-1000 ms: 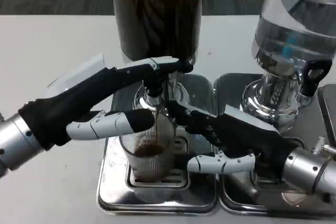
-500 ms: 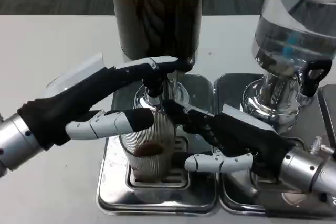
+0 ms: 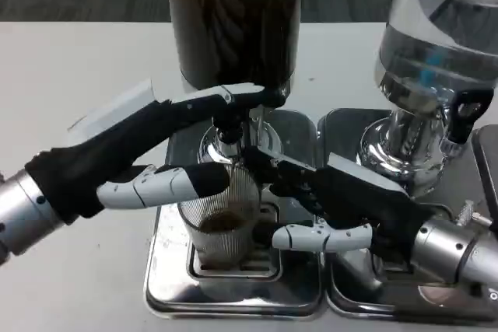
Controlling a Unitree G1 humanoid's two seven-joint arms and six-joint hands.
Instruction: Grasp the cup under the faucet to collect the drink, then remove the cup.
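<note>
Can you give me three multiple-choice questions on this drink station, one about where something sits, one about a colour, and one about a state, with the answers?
1. Where does the cup stand?
A. on the left drip tray under the dark dispenser
B. on the right tray
C. on bare table

2. What colour is the drink in the cup?
A. clear
B. brown
C. green

3. What is the right hand doing?
A. resting flat on the table
B. staying open beside the cup
C. lifting the clear dispenser

Answers: A, it sits below the dark tank's faucet; B, brown liquid covers its bottom; B, its fingers are spread next to the cup.

The picture's top edge cuts off both dispensers [image 3: 233,13].
</note>
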